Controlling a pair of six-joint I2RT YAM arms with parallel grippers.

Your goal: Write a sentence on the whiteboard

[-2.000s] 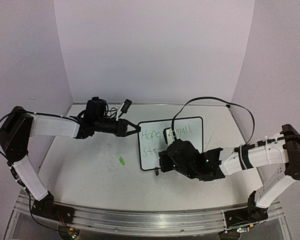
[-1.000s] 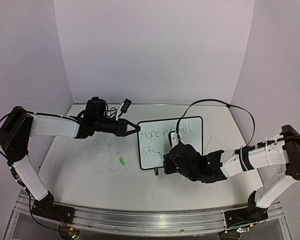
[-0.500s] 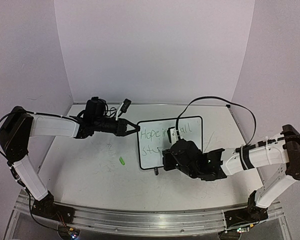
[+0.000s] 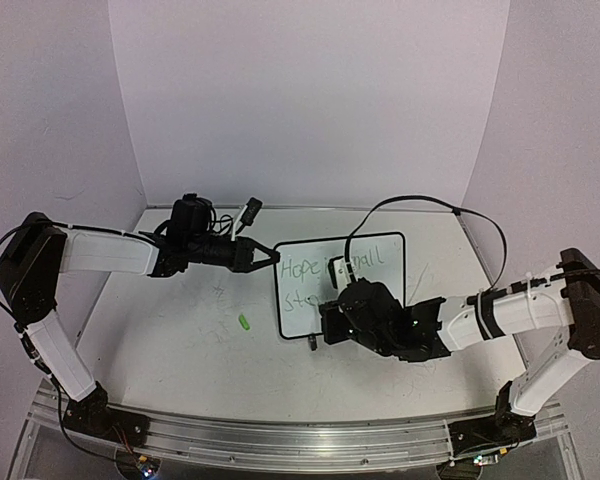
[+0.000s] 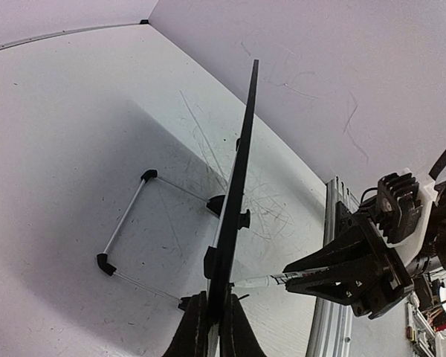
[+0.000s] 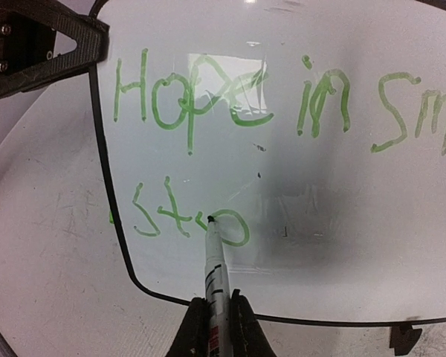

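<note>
The whiteboard [image 4: 302,318] stands tilted at mid table, seen edge-on in the left wrist view [image 5: 242,141]. My left gripper [image 4: 271,257] is shut on its upper left edge [image 5: 212,327]. The sentence [image 6: 245,97] in green reads "Hope in sm..." on top, with "St" and a round loop below. My right gripper [image 6: 214,327] is shut on a white marker [image 6: 214,268], its tip touching the board at the left of that loop. From above, the right gripper [image 4: 325,322] covers the board's middle and hides part of the lettering.
A small green marker cap [image 4: 244,322] lies on the table left of the board. Behind the board, its wire stand [image 5: 123,223] rests on the tabletop. The right arm's cable [image 4: 420,200] arches over the board. Purple walls close in the back and sides.
The right gripper with the marker has shifted slightly right, then back left, along the lower line, where a loop now follows "St". The left arm and the board have stayed still.
</note>
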